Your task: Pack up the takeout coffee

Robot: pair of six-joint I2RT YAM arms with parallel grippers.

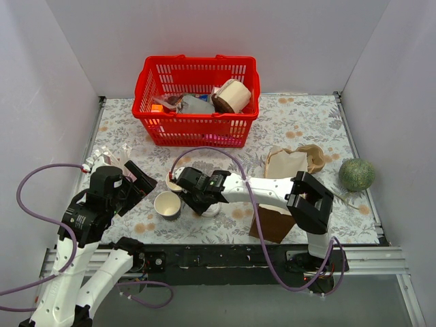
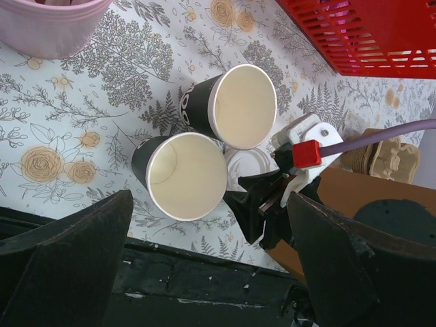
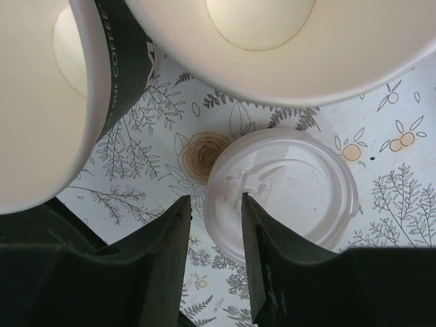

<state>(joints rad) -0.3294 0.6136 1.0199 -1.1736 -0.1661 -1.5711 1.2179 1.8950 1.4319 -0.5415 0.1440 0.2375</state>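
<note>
No lidded takeout coffee shows in any view. Two lidless dark cups with cream insides stand side by side: one [image 1: 167, 204] [image 2: 187, 176] nearer me, the other [image 2: 242, 105] [image 3: 266, 34] behind it. A loose white lid [image 1: 210, 210] [image 2: 246, 167] [image 3: 286, 191] lies flat on the cloth beside them. My right gripper [image 1: 197, 201] [image 3: 214, 201] is low over the lid's left edge. One finger is outside the rim and the other over the lid top, with a gap showing. My left gripper [image 1: 139, 180] [image 2: 211, 259] hangs wide open and empty, left of the cups.
A red basket [image 1: 197, 129] holding a paper roll and packets stands at the back. A brown paper bag [image 1: 276, 221] stands by the right arm's base, with a moulded brown pulp cup carrier behind it. A green ball [image 1: 356, 174] is at far right and a pink bowl [image 2: 54, 27] at left.
</note>
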